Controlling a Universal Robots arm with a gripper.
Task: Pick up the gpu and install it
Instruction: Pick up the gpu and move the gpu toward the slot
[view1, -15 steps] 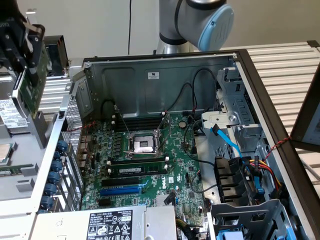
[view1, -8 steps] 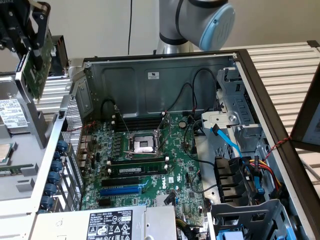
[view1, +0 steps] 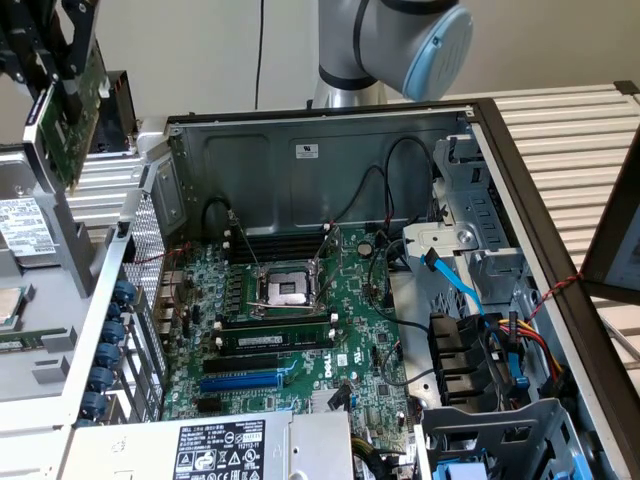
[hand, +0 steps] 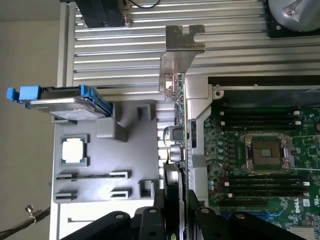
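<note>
Item 1: black two-finger gripper (view1: 45, 45), jaws clamped on the gpu (view1: 82, 105), a thin green circuit board with a black cooler block and a bright metal end bracket. We see the card held edge-on, running out ahead of the fingers (hand: 150, 222), bracket farthest from them and clear of all below.

Item 2: grey moulded parts tray (hand: 130, 150), beneath the hand to one side, carrying a blue-framed hard drive (hand: 65, 102) and a square silver processor chip (hand: 74, 150).

Item 3: open grey metal computer case (view1: 300, 170), beneath the hand on the other side, housing the large green motherboard (view1: 350, 340) with its open CPU socket (view1: 285, 290).
</note>
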